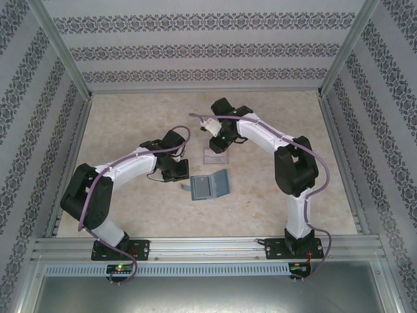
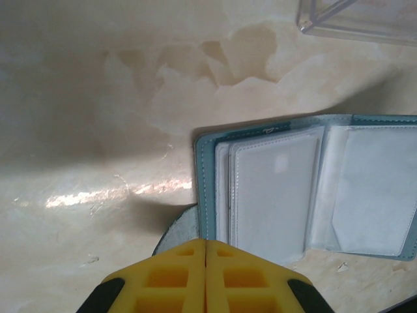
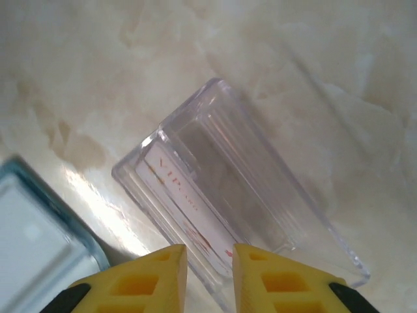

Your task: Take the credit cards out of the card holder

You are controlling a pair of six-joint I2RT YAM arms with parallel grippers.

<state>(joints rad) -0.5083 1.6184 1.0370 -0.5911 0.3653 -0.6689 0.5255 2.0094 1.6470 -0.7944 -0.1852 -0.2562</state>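
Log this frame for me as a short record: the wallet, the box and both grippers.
card holder: lying open, both panels facing up
clear box: beyond the holder, not touching it
pale card: inside the box, with red print
left gripper: shut, at the holder's left edge
right gripper: open narrowly, above one end of the box
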